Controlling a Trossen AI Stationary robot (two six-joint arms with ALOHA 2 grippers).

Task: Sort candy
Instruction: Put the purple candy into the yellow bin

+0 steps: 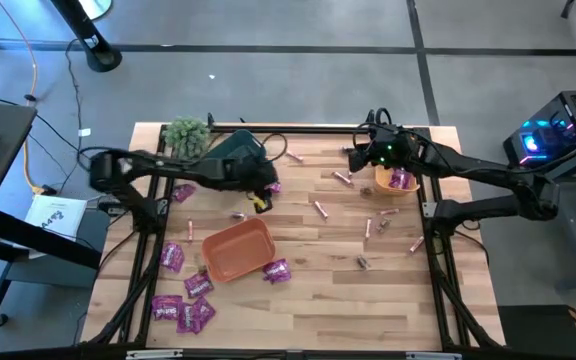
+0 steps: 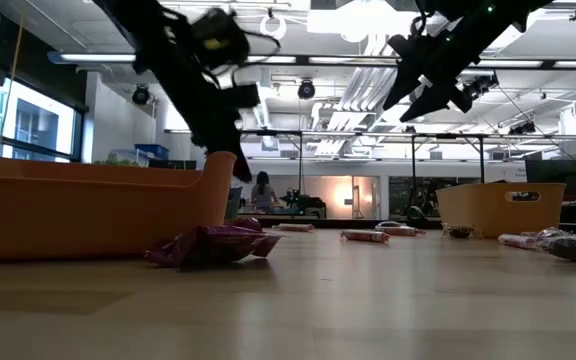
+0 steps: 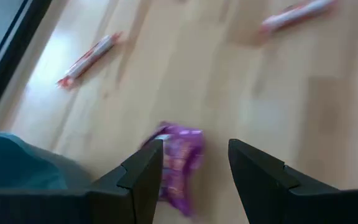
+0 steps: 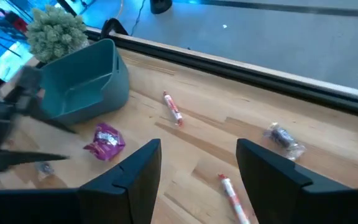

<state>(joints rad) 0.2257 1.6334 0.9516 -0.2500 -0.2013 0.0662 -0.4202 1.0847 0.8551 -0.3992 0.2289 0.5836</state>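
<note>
Presently, left gripper [image 3: 191, 177]: fingers apart, still above a magenta packet [image 3: 178, 165] near the table's far edge, beside the teal bin [image 4: 82, 81].
Technique: descend centred, then close.
Right gripper [image 4: 197, 180]: open, empty.

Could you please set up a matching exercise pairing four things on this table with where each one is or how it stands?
Things:
1. orange bin
2. yellow bin
3. teal bin
4. left claw

Places or states:
a. beside the green plant ball
b. open above a magenta packet
c. under the right claw, with a magenta packet inside
d. just left of the table's centre, looking empty

Pairs: 1-d, 2-c, 3-a, 4-b
</note>
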